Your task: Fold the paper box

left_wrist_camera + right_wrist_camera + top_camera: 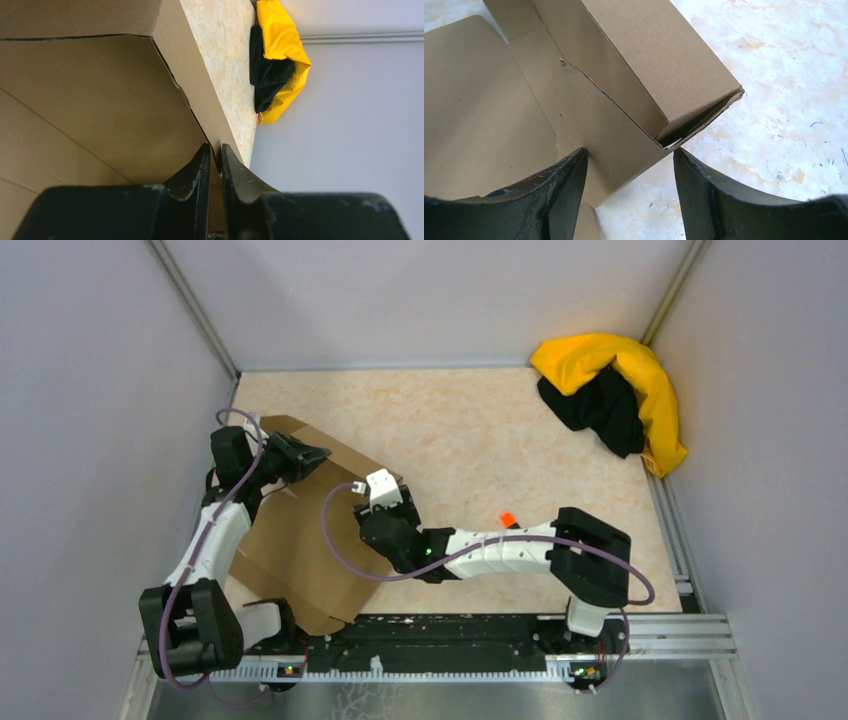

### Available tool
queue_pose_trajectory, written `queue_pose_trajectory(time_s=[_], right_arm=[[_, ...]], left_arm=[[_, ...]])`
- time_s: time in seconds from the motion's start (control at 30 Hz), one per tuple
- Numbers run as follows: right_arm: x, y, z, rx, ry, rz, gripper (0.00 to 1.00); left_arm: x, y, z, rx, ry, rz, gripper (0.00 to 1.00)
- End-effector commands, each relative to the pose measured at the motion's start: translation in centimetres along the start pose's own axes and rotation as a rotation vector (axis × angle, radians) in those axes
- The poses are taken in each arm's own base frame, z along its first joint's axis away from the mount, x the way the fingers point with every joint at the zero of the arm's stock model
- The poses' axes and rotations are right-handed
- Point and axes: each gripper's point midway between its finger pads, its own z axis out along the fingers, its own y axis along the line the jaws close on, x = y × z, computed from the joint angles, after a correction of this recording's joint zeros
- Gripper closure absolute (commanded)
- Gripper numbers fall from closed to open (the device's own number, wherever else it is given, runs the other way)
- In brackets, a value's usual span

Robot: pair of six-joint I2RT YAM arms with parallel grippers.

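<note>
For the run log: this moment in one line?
left tool: narrow gap around paper box wall, grip unclear | right tool: open, flanking box corner | box: partly folded

Even, diffuse light from above; we note soft shadow inside the paper box, a washed-out table, and dark, slightly blurred near fingers.

Right of the paper box the counter lay bare and wide, an easy passage as far as the cloth heap, well off to the box's far right. Left of the box the side wall stood close, and the left arm filled that strip. The box's raised corner stood between the spread fingers of the right gripper, barring a straight advance
</note>
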Motion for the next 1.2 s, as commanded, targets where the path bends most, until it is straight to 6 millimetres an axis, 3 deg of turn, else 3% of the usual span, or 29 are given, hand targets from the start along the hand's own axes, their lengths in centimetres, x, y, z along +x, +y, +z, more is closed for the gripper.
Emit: queue_pose_trajectory(time_s=[0.0, 0.2, 0.4, 1.17], right_arm=[[-1.6, 0.7, 0.1, 0.072, -0.019, 0.03, 0.37], [-1.6, 0.7, 0.2, 0.133, -0.006, 0.021, 0.36], [-1.5, 1.4, -0.3, 0.177, -0.012, -0.021, 0.29], [2.2, 0.8, -0.2, 0.213, -0.018, 0.069, 0.3]], left_arm=[[-0.7, 0.0, 0.1, -0.007, -0.022, -0.009, 0.81], [-0.7, 0.7, 0.0, -0.024, -0.039, -0.022, 0.82], [-0.9, 1.2, -0.2, -0.043, -0.074, -0.028, 0.82], [-0.6, 3.3, -2.9, -0.074, -0.185, -0.019, 0.83]])
